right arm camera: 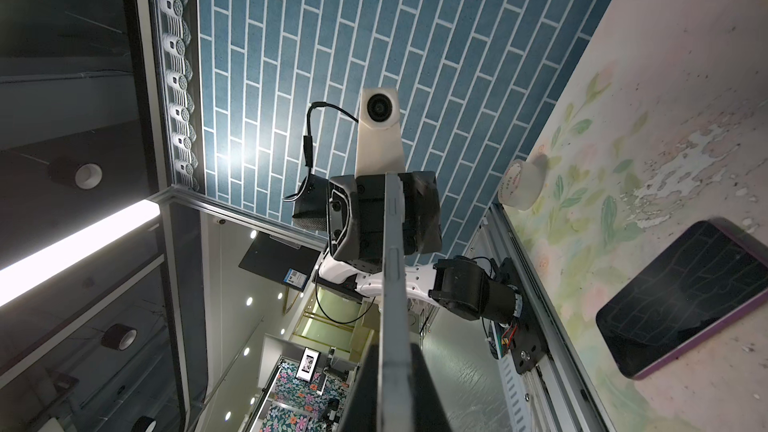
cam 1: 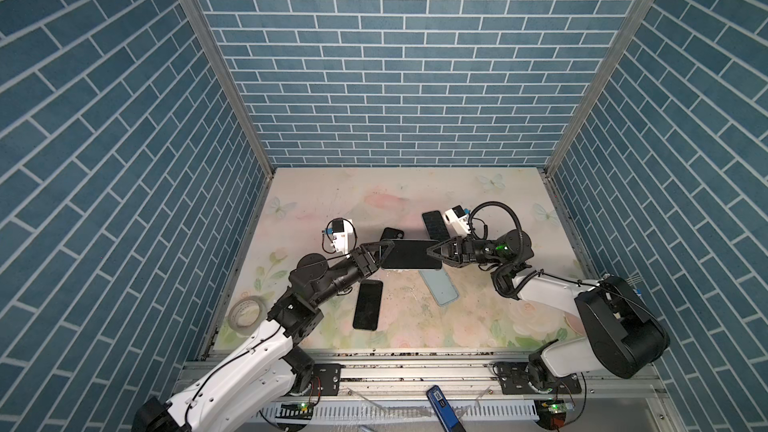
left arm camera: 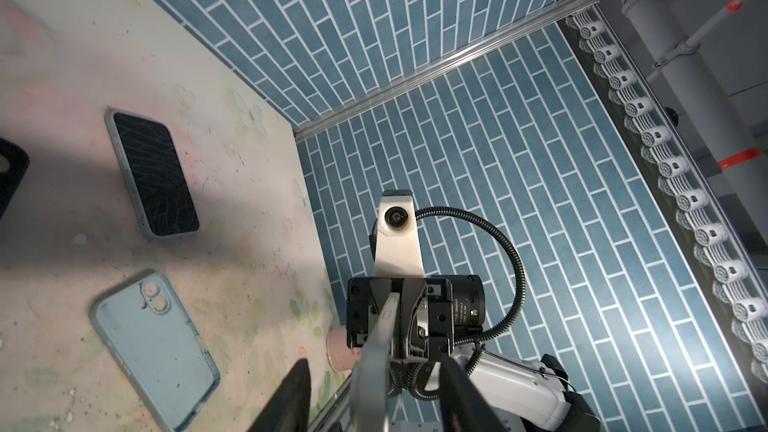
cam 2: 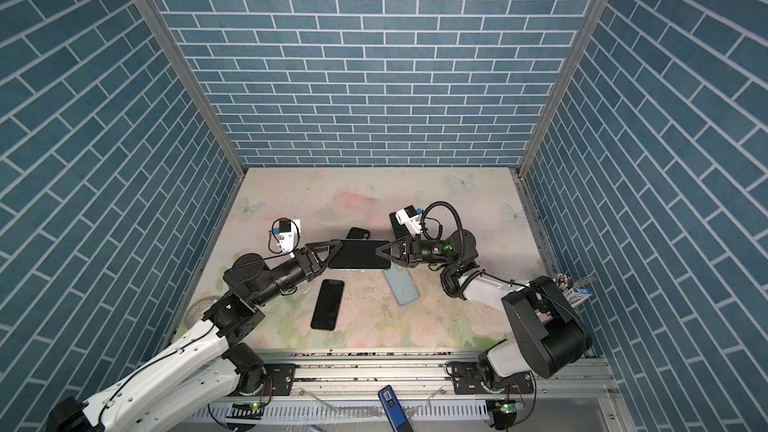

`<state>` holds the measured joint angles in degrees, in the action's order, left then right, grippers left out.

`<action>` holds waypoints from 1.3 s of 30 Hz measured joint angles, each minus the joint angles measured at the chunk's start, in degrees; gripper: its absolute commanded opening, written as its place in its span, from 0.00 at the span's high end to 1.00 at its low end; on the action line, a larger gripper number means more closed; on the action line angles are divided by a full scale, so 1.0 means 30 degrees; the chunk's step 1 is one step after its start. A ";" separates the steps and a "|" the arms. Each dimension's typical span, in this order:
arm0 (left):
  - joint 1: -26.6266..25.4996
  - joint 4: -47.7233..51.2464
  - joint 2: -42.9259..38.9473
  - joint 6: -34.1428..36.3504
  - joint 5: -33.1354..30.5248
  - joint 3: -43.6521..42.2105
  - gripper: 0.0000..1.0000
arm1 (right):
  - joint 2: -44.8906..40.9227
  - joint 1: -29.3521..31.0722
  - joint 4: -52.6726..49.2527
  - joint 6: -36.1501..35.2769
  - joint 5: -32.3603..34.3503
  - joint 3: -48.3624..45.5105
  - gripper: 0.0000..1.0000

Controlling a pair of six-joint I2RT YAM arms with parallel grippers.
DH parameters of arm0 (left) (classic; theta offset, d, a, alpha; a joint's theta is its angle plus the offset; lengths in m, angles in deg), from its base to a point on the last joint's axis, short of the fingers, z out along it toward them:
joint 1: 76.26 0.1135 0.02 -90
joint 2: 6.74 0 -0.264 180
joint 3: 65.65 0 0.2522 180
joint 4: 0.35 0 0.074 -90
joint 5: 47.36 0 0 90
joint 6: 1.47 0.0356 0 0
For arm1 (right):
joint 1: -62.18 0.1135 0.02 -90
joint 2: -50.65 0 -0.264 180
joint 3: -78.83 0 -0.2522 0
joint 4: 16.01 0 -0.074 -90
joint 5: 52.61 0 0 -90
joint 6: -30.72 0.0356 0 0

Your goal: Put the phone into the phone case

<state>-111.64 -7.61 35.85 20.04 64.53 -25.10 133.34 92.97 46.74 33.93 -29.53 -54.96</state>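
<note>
Blue brick-print walls (cam 1: 395,76) box in a worn floral surface (cam 1: 478,317). At its centre, raised above it, a phone (cam 1: 409,254) lies flat and crosswise between the two arms. Its dark glass face is up, and it has a slim silver rim with side buttons (seen edge-on in both wrist views). The right tool (cam 1: 432,253) is clamped on its 3 o'clock end, fingers (right arm camera: 430,405) pressed against both faces. The left tool (cam 1: 384,253) straddles the 9 o'clock end with its fingers (left arm camera: 297,392) spread, clear of the phone on either side.

There are three phones: the held one, a black-screened phone with a purple rim (cam 1: 368,304) at 7 o'clock, and a phone in a grey case (cam 1: 434,224) at 1 o'clock, the last two lying screen up. There are two empty cases. A light blue phone case (cam 1: 440,288) lies at 5 o'clock, its raised rim showing, partly under the held phone in both top views. A black phone case (cam 1: 392,233) lies at 11 o'clock. One roll of clear tape (cam 1: 248,312) sits at 8 o'clock, by the surface's edge.
</note>
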 measured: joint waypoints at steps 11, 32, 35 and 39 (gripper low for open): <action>0.0000 0.6870 0.0619 0.3672 -0.0160 0.2412 0.50 | -0.0510 -0.5442 -0.0211 0.1027 -0.0554 0.0197 1.00; -0.1027 1.6604 2.0582 1.5183 -0.1275 1.7595 0.64 | -0.0685 -1.1715 -0.2535 0.0605 0.0219 -0.2667 1.00; -0.1384 1.7901 2.2695 1.6232 -0.1661 1.9518 0.65 | -0.1195 -1.1978 -0.4116 -0.0233 0.0219 -0.2667 1.00; -0.1719 1.9125 2.4567 1.7092 -0.1923 2.1150 0.65 | -0.1974 -1.2174 -0.5945 -0.1290 0.0219 -0.2667 1.00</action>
<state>-116.80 49.77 109.55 71.32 58.76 38.35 127.42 56.44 28.90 30.06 -28.87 -62.96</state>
